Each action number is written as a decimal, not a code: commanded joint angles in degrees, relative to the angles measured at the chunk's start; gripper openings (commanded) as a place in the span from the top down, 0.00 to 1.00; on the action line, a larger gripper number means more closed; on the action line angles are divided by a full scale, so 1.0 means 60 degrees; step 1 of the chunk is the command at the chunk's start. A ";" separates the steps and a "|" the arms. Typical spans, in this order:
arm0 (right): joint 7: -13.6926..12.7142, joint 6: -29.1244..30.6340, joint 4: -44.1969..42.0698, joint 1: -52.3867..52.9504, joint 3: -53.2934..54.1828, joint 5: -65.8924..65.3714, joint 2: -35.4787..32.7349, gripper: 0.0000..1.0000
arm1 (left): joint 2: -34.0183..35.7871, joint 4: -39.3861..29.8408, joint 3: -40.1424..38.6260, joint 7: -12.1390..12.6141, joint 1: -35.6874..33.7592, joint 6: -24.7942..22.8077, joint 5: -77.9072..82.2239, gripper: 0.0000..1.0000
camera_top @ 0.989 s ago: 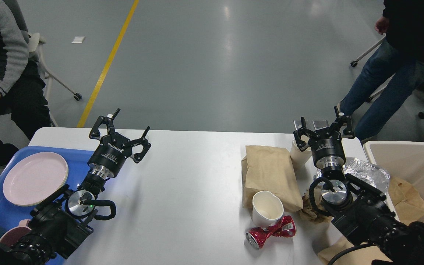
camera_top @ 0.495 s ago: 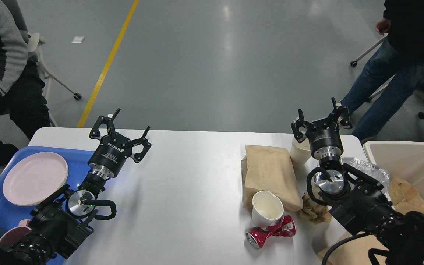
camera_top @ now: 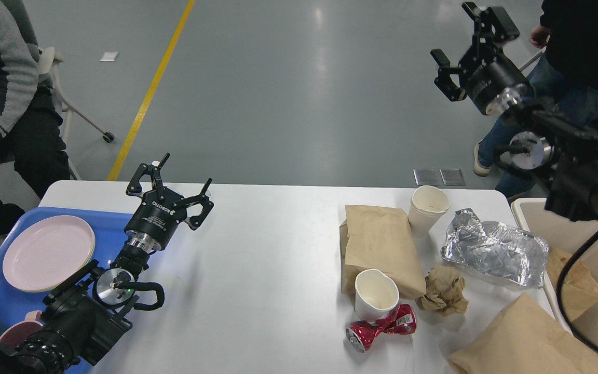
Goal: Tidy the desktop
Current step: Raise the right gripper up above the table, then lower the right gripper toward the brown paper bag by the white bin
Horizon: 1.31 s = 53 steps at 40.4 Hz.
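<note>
Crinkled foil [camera_top: 493, 252] lies on smooth white desktop [camera_top: 257, 270]; left pincer [camera_top: 173, 179] and right pincer [camera_top: 469, 39] spread, empty.

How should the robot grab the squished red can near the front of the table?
Probably from straight above, with the tool closing across the pinched middle of the red can. It lies on its side on the desktop, crushed narrow at the waist, so that part should fit between the fingers best. The white paper cup appears to touch its far side, so come in carefully there. The right tool is open but high up.
</note>
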 commanded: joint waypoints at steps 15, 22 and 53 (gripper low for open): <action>0.0002 0.0146 0.4311 0.3916 -0.8071 -0.0076 -0.0710 0.00 | 0.0000 0.0004 -0.0003 0.0002 -0.0001 0.0001 -0.0001 0.03; 0.0002 0.0541 0.5703 0.5615 -0.9494 -0.0076 -0.0227 0.00 | 0.0000 0.0004 0.0011 0.0002 -0.0001 0.0001 -0.0001 0.03; -0.1256 0.4102 0.8911 0.7081 -0.9552 -0.1335 0.0140 0.00 | 0.0015 -0.0010 -0.0003 0.0002 -0.0001 -0.0013 -0.0001 0.03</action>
